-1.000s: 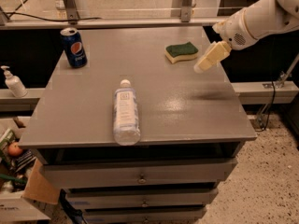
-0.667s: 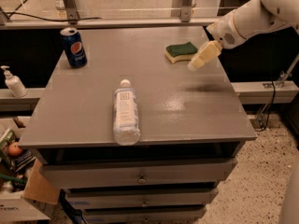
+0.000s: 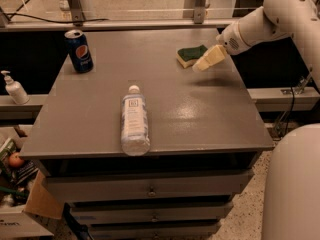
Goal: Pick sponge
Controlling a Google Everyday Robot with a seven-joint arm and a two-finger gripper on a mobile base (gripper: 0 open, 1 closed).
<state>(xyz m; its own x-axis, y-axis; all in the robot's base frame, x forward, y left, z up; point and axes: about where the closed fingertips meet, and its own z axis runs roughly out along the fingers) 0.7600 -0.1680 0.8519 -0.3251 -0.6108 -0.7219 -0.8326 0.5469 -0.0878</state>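
Gripper (image 3: pixel 202 64) hangs right at the sponge's (image 3: pixel 188 54) right edge, hiding that corner; it's open, not gripping.

You've got a grey worktop (image 3: pixel 200 114) over a stack of drawers (image 3: pixel 150 190). Blue soda can (image 3: pixel 79 51) stands upright at the far left corner. Clear water bottle (image 3: pixel 134 124) lies on its side near the front edge, white cap toward the back, well apart from the can. Pump bottle (image 3: pixel 14 88) on the left ledge. Cardboard box (image 3: pixel 42 204) lower left, beside the drawers. Gripper (image 3: pixel 202 65) hangs over the worktop's far right.
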